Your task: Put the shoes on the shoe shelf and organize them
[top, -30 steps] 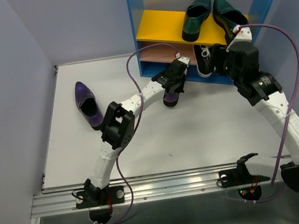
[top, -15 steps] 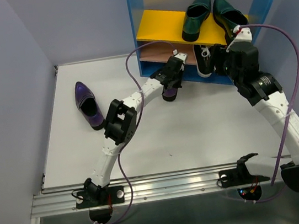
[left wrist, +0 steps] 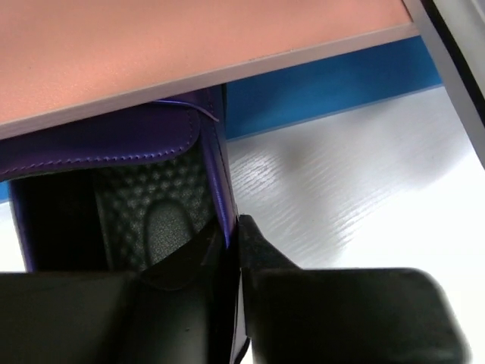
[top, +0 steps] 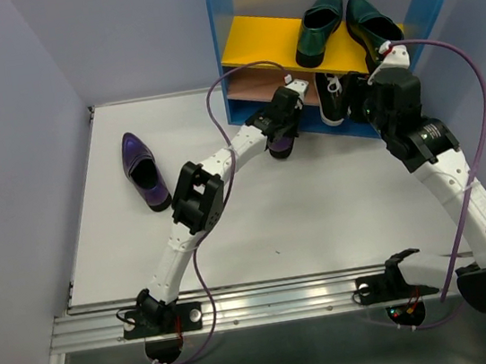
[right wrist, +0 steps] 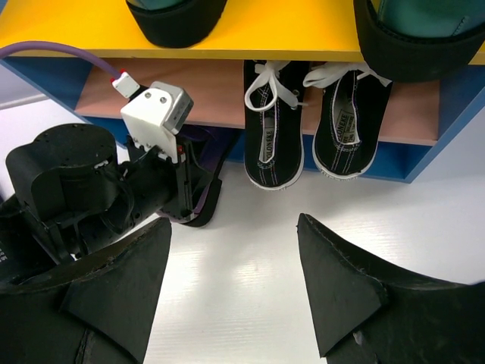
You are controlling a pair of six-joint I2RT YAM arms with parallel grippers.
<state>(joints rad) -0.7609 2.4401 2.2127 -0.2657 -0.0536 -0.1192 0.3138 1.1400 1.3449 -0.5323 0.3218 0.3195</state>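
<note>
One purple shoe (left wrist: 151,152) at the shelf (top: 222,22)
Your left fingers (left wrist: 261,254) are letting go of its side wall under the tan board (left wrist: 189,38); your right fingers (right wrist: 341,288) hang apart before the sneakers (right wrist: 267,129).

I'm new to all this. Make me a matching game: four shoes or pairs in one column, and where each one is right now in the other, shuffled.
1. green loafers
2. black sneakers
3. far-left purple shoe
4. other purple shoe

A. being let go by the left gripper at the foot of the shelf
B. on the yellow board
C. alone on the table, away from the shelf
D. under the yellow board, heels outward

Pairs: 1-B, 2-D, 3-C, 4-A
</note>
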